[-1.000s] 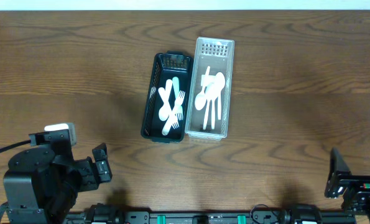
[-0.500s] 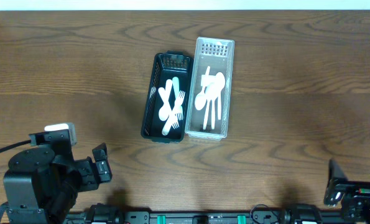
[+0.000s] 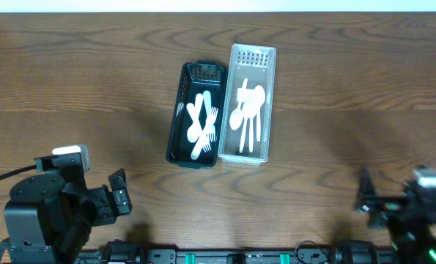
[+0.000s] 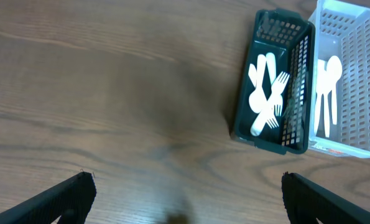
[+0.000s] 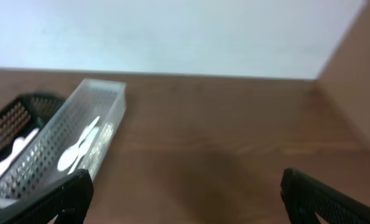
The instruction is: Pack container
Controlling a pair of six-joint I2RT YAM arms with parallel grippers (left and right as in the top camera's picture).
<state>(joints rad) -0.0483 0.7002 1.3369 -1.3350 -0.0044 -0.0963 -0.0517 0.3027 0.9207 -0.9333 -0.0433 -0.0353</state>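
Observation:
A black basket (image 3: 196,114) holds white plastic forks and spoons (image 3: 201,125). A clear basket (image 3: 248,103) beside it on the right holds white spoons (image 3: 248,110). Both also show in the left wrist view, the black basket (image 4: 273,81) and the clear basket (image 4: 345,81), and in the right wrist view, where the clear basket (image 5: 66,146) is at the left. My left gripper (image 3: 119,198) is open and empty at the front left, far from the baskets. My right gripper (image 3: 371,199) is open and empty at the front right.
The brown wooden table (image 3: 335,81) runs to a white wall at the back (image 5: 172,31). The arm bases sit along the front edge.
My right arm has swung down and to the left from the front right corner, so its gripper now points toward the table's middle. The left arm has not moved.

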